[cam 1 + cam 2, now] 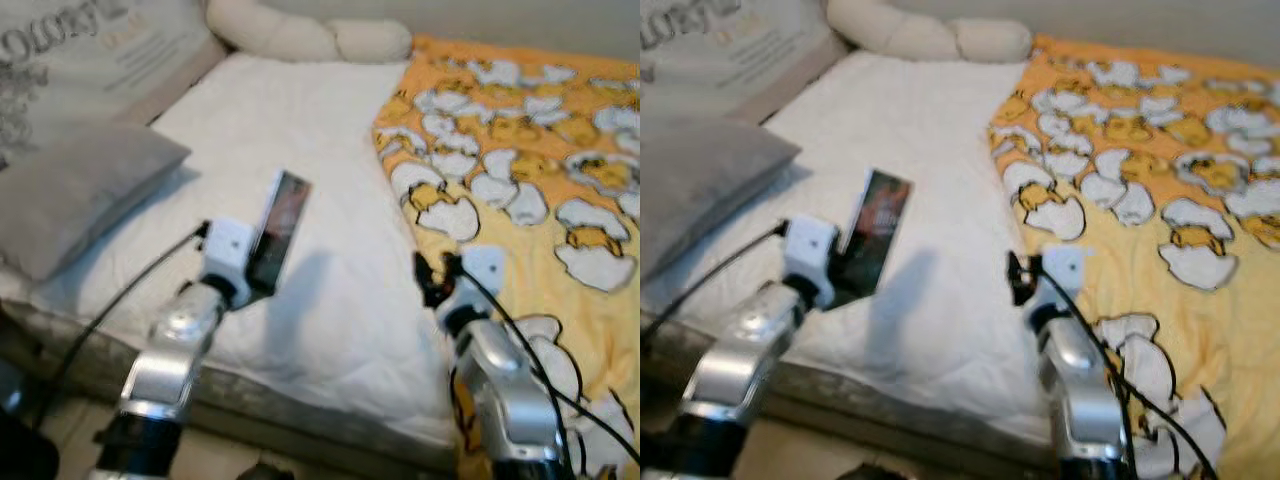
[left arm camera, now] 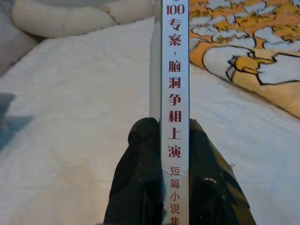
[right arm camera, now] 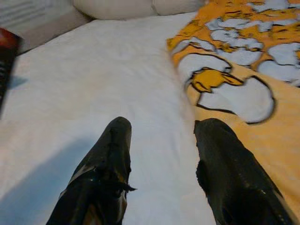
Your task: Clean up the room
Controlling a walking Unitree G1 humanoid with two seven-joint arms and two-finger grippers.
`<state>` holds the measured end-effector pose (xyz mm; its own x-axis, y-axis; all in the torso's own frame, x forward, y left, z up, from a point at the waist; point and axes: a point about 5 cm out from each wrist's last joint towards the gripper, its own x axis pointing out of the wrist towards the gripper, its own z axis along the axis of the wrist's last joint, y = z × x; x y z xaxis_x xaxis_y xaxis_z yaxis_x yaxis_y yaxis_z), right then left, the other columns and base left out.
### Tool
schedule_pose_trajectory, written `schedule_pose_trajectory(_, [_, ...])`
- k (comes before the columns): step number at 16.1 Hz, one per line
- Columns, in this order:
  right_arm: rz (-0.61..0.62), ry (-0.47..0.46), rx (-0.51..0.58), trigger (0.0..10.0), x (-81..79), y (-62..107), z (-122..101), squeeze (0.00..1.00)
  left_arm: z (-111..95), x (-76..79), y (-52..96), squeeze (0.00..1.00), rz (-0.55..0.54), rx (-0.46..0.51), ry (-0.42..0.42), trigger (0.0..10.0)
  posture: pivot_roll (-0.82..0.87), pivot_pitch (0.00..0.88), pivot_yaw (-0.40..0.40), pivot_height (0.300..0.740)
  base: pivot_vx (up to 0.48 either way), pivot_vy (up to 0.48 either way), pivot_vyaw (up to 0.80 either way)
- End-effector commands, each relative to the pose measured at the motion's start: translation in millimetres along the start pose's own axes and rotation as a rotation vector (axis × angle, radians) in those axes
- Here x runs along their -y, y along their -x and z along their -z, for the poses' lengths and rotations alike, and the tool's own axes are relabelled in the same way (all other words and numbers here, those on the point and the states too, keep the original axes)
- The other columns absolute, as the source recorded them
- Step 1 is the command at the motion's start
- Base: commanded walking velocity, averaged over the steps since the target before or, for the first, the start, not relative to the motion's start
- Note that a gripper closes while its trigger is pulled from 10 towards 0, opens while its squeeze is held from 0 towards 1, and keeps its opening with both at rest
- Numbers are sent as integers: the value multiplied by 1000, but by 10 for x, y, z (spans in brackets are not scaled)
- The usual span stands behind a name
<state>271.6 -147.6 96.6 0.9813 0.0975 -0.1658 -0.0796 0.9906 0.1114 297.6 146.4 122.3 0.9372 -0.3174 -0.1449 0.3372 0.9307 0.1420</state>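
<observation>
While raised over the bed [image 1: 330,180], left pincer [image 2: 174,154] pinching a book [image 1: 278,228], right pincer [image 3: 161,159] spread.

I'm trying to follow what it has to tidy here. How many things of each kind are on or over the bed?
Books: 1, the book clamped in the left hand
Pillows: 3, grey pillow, printed pillow, cream bolster
Blankets: 1, yellow duck blanket, by the open right hand
Total: 5

Open white mattress [image 1: 300,130] ahead; grey pillow [image 1: 70,195] left, yellow blanket [image 1: 520,150] right.
</observation>
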Motion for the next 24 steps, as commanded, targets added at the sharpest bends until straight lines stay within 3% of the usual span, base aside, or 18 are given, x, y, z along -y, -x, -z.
schedule_pose_trajectory(1, [31, -1, -2, 10000, 81, 20, -18, 0, -173, 57, -32, 0, 15, 77, -18, 10000, -45, 0, 53, 740, 0, 480, -800])
schedule_pose_trajectory(13, [-43, 34, -36, 10000, -14, -5, 48, 0, -142, -35, 61, 0, -18, 58, -35, 10000, -23, 0, 49, 740, 0, 480, -52])
schedule_pose_trajectory(17, [-45, 36, -40, 10000, 23, 0, 61, 0, -140, -28, 78, 0, -19, 56, -37, 10000, -16, 0, 47, 740, 0, 480, 0])
schedule_pose_trajectory(22, [-38, 27, -56, 10000, 49, 14, 93, 0, -196, -21, 86, 0, -7, 84, -74, 10000, -16, 0, 44, 740, 0, -288, 0])
schedule_pose_trajectory(24, [-40, 27, -56, 10000, 48, 13, 92, 0, -174, -33, 86, 0, -24, 71, -46, 10000, -15, 0, 44, 740, 0, -240, 0])
